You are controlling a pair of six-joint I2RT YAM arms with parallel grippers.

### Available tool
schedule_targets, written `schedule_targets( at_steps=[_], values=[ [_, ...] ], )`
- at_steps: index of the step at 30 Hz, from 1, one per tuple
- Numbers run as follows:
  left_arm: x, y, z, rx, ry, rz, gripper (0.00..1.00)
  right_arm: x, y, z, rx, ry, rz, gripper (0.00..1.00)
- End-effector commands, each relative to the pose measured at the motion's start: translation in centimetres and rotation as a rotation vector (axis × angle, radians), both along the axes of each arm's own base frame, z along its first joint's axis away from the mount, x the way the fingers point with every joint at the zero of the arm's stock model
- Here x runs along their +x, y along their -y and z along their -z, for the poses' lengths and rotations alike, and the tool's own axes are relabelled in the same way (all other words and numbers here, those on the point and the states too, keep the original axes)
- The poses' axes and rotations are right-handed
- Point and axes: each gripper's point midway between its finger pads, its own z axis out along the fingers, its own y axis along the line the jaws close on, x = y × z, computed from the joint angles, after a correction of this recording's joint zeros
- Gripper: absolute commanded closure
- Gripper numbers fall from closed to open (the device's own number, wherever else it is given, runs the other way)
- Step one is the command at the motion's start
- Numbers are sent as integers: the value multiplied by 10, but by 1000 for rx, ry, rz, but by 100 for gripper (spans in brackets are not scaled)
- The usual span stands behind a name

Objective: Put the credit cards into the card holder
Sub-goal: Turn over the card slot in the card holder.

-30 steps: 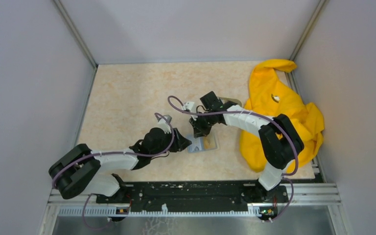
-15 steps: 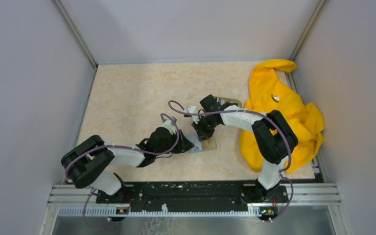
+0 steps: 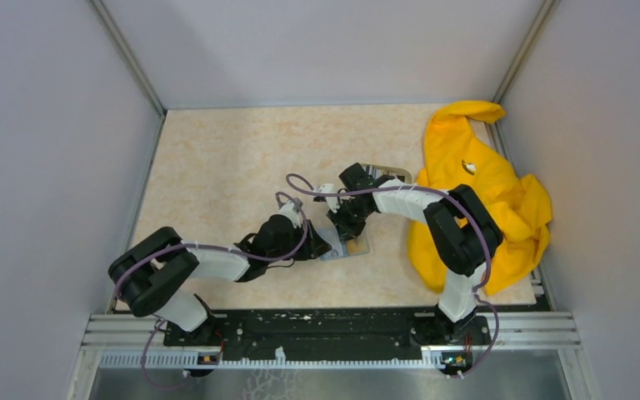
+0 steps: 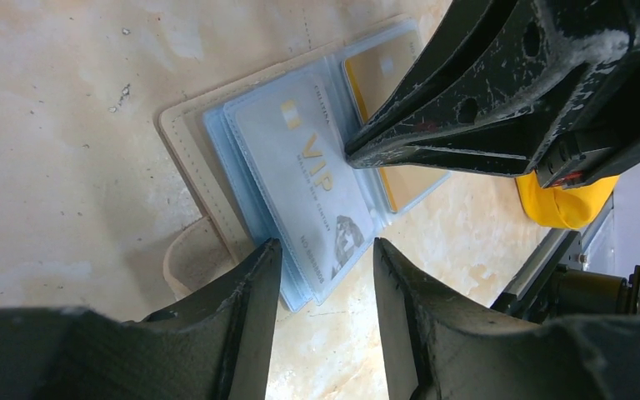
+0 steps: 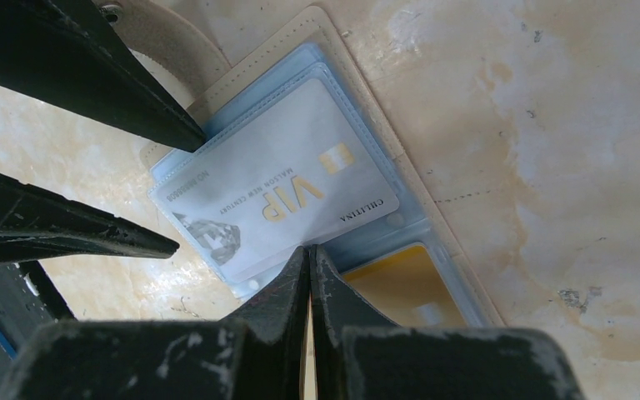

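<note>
Right gripper (image 5: pixel 310 257): fingers pressed together, tips down at the long edge of the grey credit card (image 5: pixel 275 187), by the fold. Nothing seen pinched.
Left gripper (image 4: pixel 327 250): spread, fingers straddling that card's short end.
The card sits in a blue sleeve of the open card holder (image 5: pixel 365 73), flat on the table (image 3: pixel 217 158).
Print reads "VIP" and "CHLITINA".
Both arms reach low and meet at mid-table.

You have a tan card holder (image 4: pixel 185 142) lined with pale blue see-through sleeves. The grey credit card (image 4: pixel 308 179) is silvery, with gold "VIP" lettering and a gold chip; the yellow credit card (image 5: pixel 400 287) is a golden tone. Your left hand (image 4: pixel 325 250) and right hand (image 5: pixel 310 254) are scuffed black. The counter (image 3: pixel 217 167) is mottled cream-beige, and the cloth (image 3: pixel 483 183) is bright yellow.
</note>
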Motion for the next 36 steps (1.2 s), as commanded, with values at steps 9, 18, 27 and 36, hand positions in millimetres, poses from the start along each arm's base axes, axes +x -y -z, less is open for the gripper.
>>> schedule_targets(
  at_steps=[9, 18, 27, 36],
  values=[
    [-2, 18, -21, -85, 22, 78, 53, 4, -8, -13, 43, -2, -11, 100],
    [-3, 25, -34, -117, 44, 109, 54, 8, -8, -28, 102, -8, 8, 100],
    [-3, 38, -43, -155, 55, 161, 51, 21, 2, -61, 203, 9, 56, 97],
    [-5, 59, -44, -187, 47, 256, 47, 38, 24, -80, 258, 40, 134, 96]
  ],
)
